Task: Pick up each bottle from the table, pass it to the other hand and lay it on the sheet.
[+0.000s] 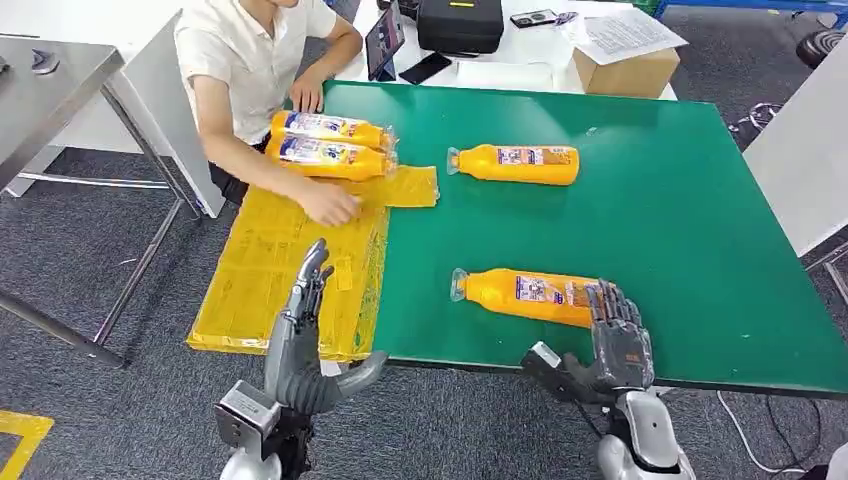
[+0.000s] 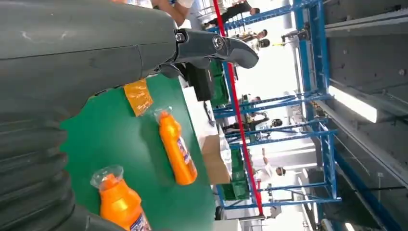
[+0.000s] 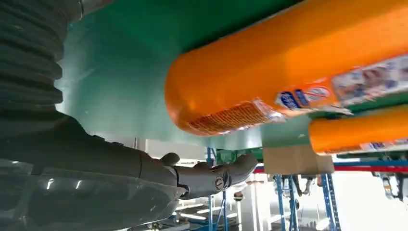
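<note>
- Right hand (image 1: 618,335) hovers at the near edge of the green desk (image 1: 680,200), fingers spread and upright, just at the base of the near bottle (image 1: 525,295); whether they touch it I cannot tell, and nothing is gripped.
- Left hand (image 1: 305,310) reaches over the near part of the yellow sheet (image 1: 250,280), fingers straight and apart, holding nothing.
- The near bottle lies on its side on the desk, cap toward the sheet, base by the right hand. In the right wrist view its orange base (image 3: 288,72) looms close.
- The far bottle (image 1: 515,163) lies on its side farther back on the desk, cap also toward the sheet, well apart from both hands.
- Two bottles (image 1: 330,145) lie side by side, touching, at the far end of the sheet.
- A person (image 1: 255,60) sits beyond the sheet, one hand pressed on it just beside the pair.
- Behind the desk: a cardboard box (image 1: 625,70) and a black case (image 1: 460,25).
</note>
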